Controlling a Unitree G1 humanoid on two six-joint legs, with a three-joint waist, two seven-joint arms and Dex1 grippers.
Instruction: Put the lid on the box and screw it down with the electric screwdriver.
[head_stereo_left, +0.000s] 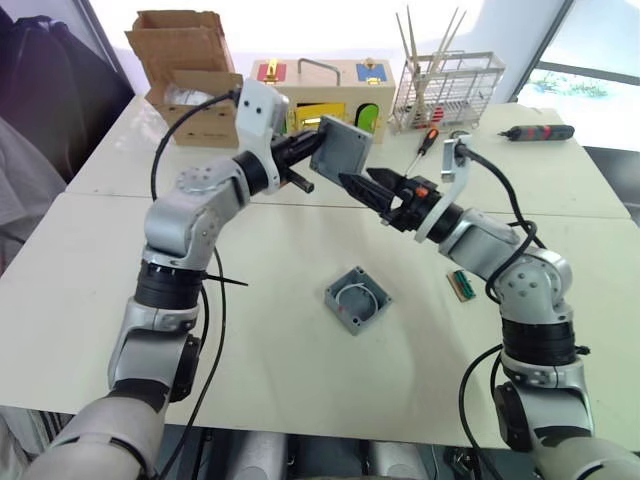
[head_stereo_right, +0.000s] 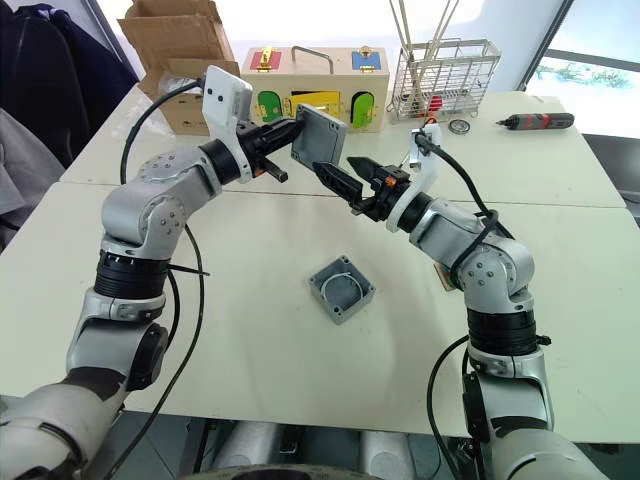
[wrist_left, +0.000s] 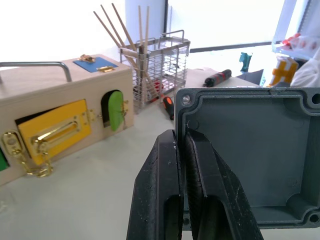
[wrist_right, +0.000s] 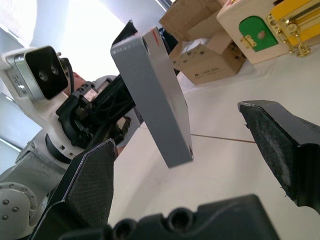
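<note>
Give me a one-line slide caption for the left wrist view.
Left gripper pinching the grey lid by its rim, with the wooden latch box behind.

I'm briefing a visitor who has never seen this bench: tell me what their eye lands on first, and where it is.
First, the lid, held up in the air over the table's middle by the left gripper, shut on its rim. The right gripper points at it, fingers open, just short of it. Below them the box lies open on the white table.
</note>
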